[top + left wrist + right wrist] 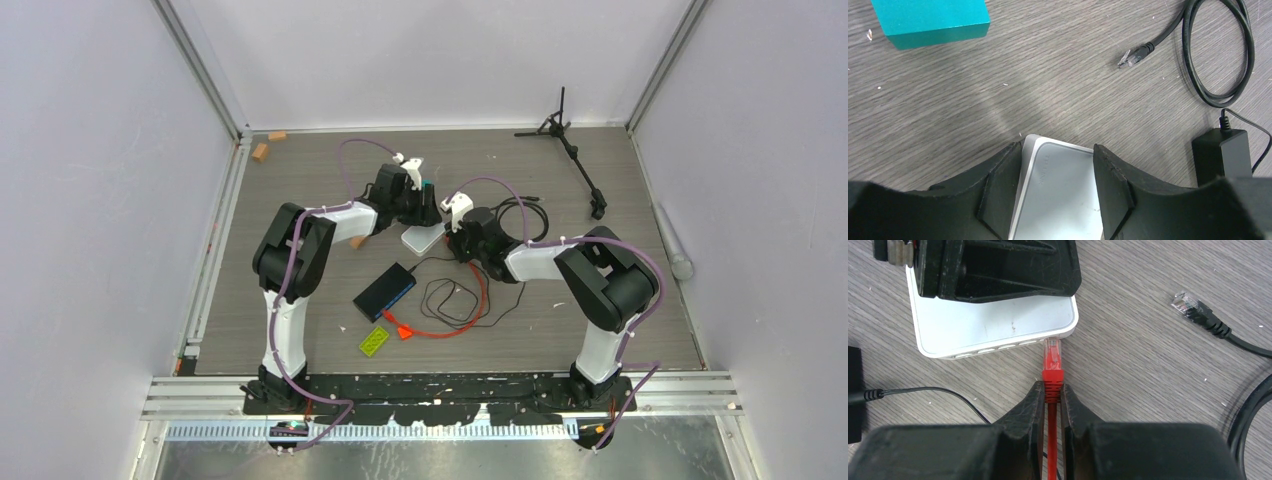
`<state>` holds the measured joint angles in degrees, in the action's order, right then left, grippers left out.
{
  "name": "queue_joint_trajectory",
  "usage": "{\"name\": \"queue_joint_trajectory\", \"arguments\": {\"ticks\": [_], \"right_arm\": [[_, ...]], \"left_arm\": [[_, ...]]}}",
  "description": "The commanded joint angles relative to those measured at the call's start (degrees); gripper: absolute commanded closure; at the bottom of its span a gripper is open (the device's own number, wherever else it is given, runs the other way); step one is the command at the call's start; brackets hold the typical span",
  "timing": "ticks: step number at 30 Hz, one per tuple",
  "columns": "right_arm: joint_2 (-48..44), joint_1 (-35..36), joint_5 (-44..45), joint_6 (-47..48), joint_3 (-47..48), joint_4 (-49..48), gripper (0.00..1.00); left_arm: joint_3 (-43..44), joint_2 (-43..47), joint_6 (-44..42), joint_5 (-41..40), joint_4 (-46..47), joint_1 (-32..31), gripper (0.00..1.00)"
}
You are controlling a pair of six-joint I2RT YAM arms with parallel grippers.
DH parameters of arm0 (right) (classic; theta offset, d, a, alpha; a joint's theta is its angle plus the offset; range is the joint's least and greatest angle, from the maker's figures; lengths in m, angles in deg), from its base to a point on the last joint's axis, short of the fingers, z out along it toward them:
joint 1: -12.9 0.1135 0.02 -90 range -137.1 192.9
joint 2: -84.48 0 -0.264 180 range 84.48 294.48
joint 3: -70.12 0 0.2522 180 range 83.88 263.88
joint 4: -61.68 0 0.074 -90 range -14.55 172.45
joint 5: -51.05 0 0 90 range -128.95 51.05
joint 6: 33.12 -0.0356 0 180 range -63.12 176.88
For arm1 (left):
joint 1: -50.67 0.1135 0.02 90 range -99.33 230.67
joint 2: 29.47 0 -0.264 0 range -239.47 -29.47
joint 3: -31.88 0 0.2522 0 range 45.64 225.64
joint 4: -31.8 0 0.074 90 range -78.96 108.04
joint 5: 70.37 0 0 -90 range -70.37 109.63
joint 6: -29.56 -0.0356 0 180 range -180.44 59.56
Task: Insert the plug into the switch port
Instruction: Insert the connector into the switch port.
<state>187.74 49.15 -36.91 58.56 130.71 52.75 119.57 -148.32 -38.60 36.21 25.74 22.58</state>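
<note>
- We see the right gripper [1052, 390] pinched down to a narrow slit on the red cable [1052, 430], just behind the red boot; the plug [1053, 352] sticks out straight ahead of the fingertips, clear of them.
- The plug's clear tip meets the port face of the switch [993, 325] near that face's right-hand corner; we cannot tell how far in it sits.
- The left gripper [1055, 150] straddles the white switch from above, one finger at each long side but not closed onto it; the switch lies flat on the table [1048, 90].
- To the right of the plug lies a black network cable [1213, 325], its connector loose on the wood and well apart; to the left a thin black wire [938, 389] runs in beneath the right fingers, behind the plug; the power brick [1222, 155] sits near the switch, and a teal block [928, 20] lies farther off.
- Nothing lies between the plug and the port face.
- In the right wrist view the plug's long axis runs up the frame, in line with the fingers; its tip points away from the gripper at the port face, which slants a little across it.
</note>
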Motion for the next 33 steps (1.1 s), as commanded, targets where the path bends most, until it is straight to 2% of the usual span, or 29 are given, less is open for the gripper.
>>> {"name": "queue_joint_trajectory", "arguments": {"ticks": [1,33], "right_arm": [[-2.3,0.0,0.0,1.4,2.3,-2.0,1.0],[-4.1,0.0,-1.2,1.4,3.4,-1.3,1.0]], "left_arm": [[-0.1,-1.9,-0.4,0.8,-4.6,-0.1,0.43],[0.0,-1.9,-0.6,0.9,-5.1,-0.1,0.44]]}}
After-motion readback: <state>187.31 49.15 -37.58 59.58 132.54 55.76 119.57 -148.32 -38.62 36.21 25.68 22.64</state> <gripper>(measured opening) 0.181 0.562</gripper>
